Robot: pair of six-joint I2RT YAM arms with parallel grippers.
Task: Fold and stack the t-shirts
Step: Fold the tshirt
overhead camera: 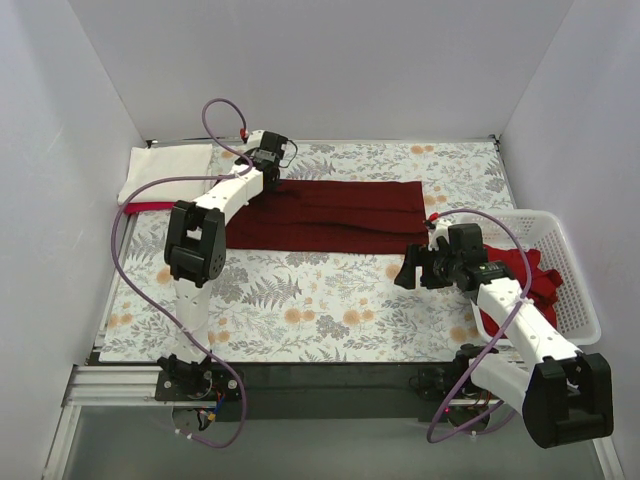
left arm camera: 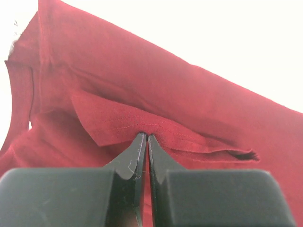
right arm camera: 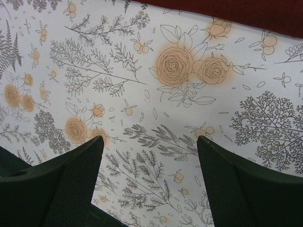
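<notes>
A dark maroon t-shirt [overhead camera: 330, 215] lies as a long folded band across the back middle of the floral table cover. My left gripper [overhead camera: 268, 162] is at its back left end. In the left wrist view that gripper [left arm camera: 146, 135] is shut, its tips pinching a hemmed flap of the maroon t-shirt [left arm camera: 189, 94]. My right gripper [overhead camera: 412, 270] hovers open near the shirt's front right corner, with nothing between its fingers [right arm camera: 149, 142]. Only the shirt's edge [right arm camera: 227, 9] shows at the top of the right wrist view. A cream-white t-shirt [overhead camera: 165, 165] lies folded at the back left.
A white lattice basket [overhead camera: 570, 290] stands at the right edge with more red t-shirts [overhead camera: 525, 280] bunched inside. A strip of brighter red cloth [overhead camera: 148, 207] peeks out by the cream shirt. White walls close in the table on three sides.
</notes>
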